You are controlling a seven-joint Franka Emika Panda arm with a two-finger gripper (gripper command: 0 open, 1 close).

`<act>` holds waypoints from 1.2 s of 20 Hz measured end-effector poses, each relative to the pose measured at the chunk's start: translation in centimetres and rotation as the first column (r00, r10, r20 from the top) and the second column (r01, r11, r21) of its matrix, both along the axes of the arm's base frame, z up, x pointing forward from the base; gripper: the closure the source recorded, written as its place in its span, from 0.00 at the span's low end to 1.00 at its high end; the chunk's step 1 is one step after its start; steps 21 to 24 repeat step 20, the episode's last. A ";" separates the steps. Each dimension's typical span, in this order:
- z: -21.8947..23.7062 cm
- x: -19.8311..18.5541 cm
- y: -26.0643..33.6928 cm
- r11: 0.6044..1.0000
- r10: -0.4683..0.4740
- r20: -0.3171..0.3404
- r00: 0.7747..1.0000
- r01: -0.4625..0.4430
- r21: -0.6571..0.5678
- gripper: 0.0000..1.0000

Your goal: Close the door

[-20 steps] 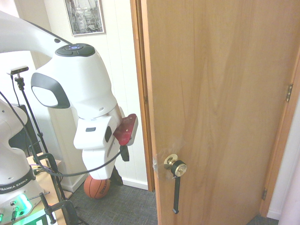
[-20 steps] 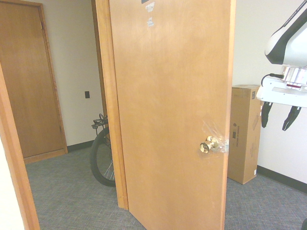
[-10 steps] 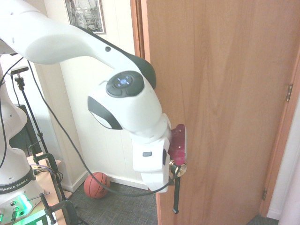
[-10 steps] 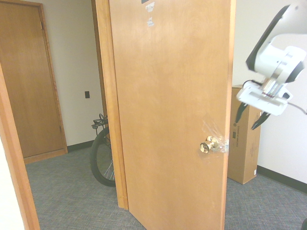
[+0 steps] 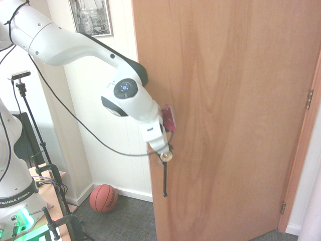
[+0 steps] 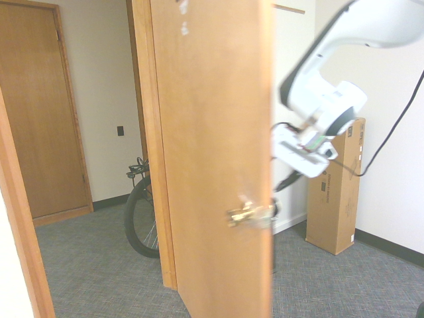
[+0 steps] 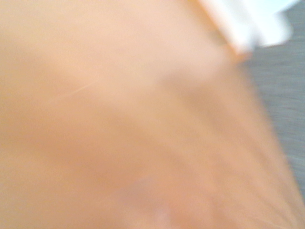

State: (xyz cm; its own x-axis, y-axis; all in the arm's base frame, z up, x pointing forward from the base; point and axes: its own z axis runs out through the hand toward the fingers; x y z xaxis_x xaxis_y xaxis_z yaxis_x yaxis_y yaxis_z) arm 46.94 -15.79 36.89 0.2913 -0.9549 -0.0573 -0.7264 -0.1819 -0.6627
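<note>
1. Clearly the largest thing is the door (image 5: pixel 235 115), a tall light-brown wood-grain slab that fills most of the first exterior view; it stands partly open, hung on silver hinges (image 5: pixel 309 99) at its far edge, and the second exterior view shows it nearly edge-on and blurred

2. Next, the white arm (image 5: pixel 75 42) reaches in from the left of the first exterior view and bends down to the door's free edge

3. At its end the gripper (image 5: pixel 161 149) sits against the door face right at the round brass knob (image 5: pixel 166 156); its fingers are wide apart

4. A black strap (image 5: pixel 164 179) dangles straight down from the knob, just below the gripper

5. The wrist view is filled with out-of-focus wood grain, so the door lies very close in front of the camera

6. Around it: a tall cardboard box (image 6: pixel 334 189) stands upright against the wall behind the arm, a bicycle wheel (image 6: pixel 139 218) leans beyond the door frame (image 6: pixel 147 132), a framed picture (image 5: pixel 91 17) hangs on the wall, and a basketball (image 5: pixel 103 198) rests on the carpet near the wall, below the arm

7. A second brown door (image 6: pixel 40 112) stands shut in the far room
</note>
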 end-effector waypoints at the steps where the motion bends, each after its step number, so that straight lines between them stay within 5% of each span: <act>1: 0.8 1.4 4.9 0.999 0.034 0.031 0.999 -0.033 -0.032 0.00; 5: 2.9 6.1 24.3 0.979 0.151 0.120 0.981 -0.131 -0.157 0.00; 9: -2.2 6.2 34.1 0.957 0.201 0.163 0.966 -0.158 -0.244 0.00; 14: -2.5 2.7 34.7 0.928 0.230 0.137 0.963 -0.174 -0.330 0.00; 20: -7.8 -8.3 23.8 0.874 0.179 -0.100 0.979 -0.205 -0.441 0.00; 24: -7.8 -8.3 23.8 0.874 0.179 -0.100 0.979 -0.205 -0.441 0.00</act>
